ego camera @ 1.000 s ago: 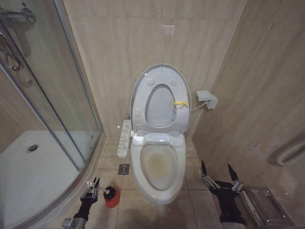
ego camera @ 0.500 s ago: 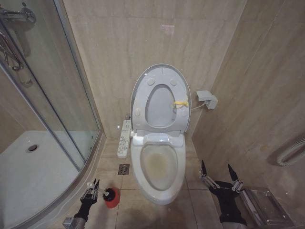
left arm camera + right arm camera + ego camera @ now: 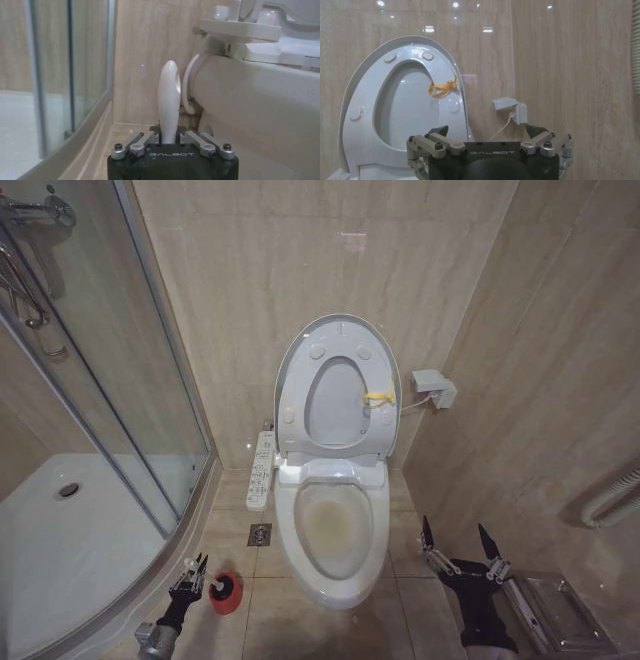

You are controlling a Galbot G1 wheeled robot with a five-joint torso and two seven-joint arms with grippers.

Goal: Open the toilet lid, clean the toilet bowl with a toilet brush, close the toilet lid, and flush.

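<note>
i am holding the toilet brush [image 3: 168, 98] in my left claw [image 3: 169, 142], low over the floor [image 3: 262, 620] beside the toilet bowl [image 3: 333, 530], near the shower's curved edge. my claw's fingers [image 3: 136, 144] are squeezing tight on its white handle, and the handle is sticking straight up out of them. the red cup [image 3: 225, 593] is sitting right by that claw. my right claw [image 3: 459, 552] is waiting on the other side of the bowl with its fingers spread wide apart, gripping nothing. the toilet lid [image 3: 338, 385] is standing up against the wall.
</note>
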